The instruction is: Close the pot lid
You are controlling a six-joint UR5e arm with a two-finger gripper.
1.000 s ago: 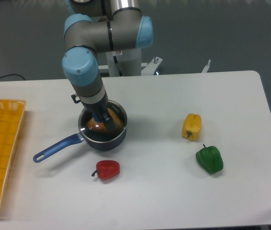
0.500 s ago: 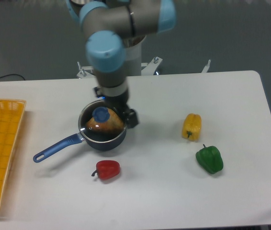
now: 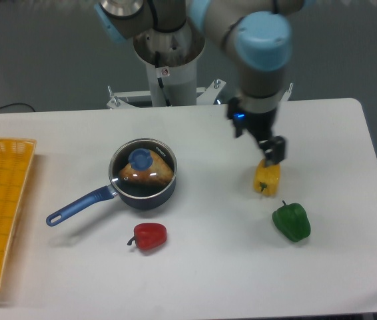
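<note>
Over the right half of the desk [image 3: 195, 267], the gripper [image 3: 272, 152] hangs just above the yellow pepper [image 3: 267, 177], holding nothing; from this angle it cannot be told whether its jaws stand apart or together. The pot [image 3: 142, 175] sits well apart from it, off to the left in the camera view and slightly nearer the front edge, with its long blue handle [image 3: 80, 205] running out toward the front left, away from the gripper. The lid [image 3: 142, 167] lies flat on the pot's rim, its blue knob [image 3: 140, 158] a little left of centre, and something orange-brown shows through the glass beneath it. Judged from how the lid rests, the pot looks closed already, so any further move would turn on that leftward gap. A red pepper [image 3: 150, 236] lies just in front of the pot, a green pepper [image 3: 291, 221] in front of the yellow one, and a yellow basket [image 3: 2, 207] stands at the far left edge.
</note>
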